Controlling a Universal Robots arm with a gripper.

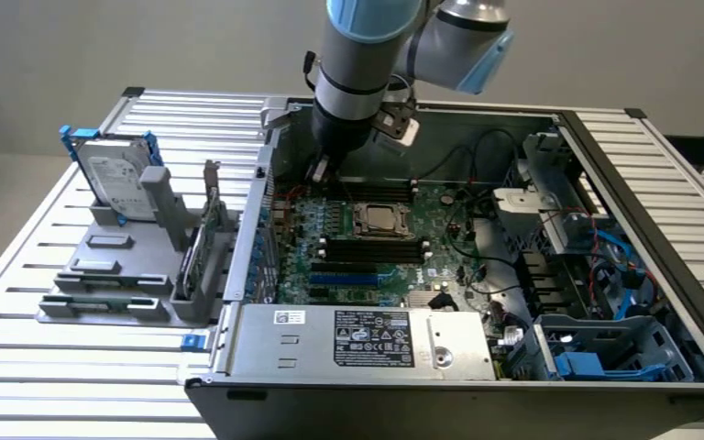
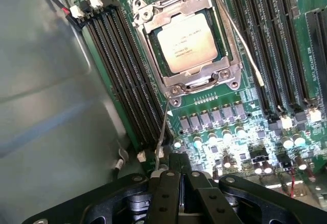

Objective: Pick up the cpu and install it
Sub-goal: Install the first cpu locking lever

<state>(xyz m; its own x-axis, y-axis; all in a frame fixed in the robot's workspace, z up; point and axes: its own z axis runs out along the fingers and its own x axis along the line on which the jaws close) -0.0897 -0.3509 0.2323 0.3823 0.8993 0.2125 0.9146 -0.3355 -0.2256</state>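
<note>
The cpu point(image 2: 187, 42), a flat square chip with a silver-grey top, lies inside the metal-framed socket point(image 2: 153, 27) on the green motherboard point(image 2: 265, 127). In the exterior view the cpu point(image 1: 383, 218) sits mid-board inside the open computer case point(image 1: 327, 344). My gripper point(image 2: 181, 183) is shut, with nothing visible between its black fingers, and hovers over the board a short way from the socket. A thin wire socket lever point(image 2: 163, 132) runs from the socket's corner to just beside my fingertips; I cannot tell whether they touch. My gripper point(image 1: 319, 170) hangs near the case's wall at the exterior view's left.
Black memory slots point(image 2: 122, 76) flank the socket on both sides. A grey case wall point(image 2: 51, 91) stands close beside the gripper. Outside the case, a silver hard drive point(image 1: 117, 172) stands in a grey holder point(image 1: 114, 275) at the exterior view's left. The power supply point(image 1: 365, 339) fills the left and middle of the case front.
</note>
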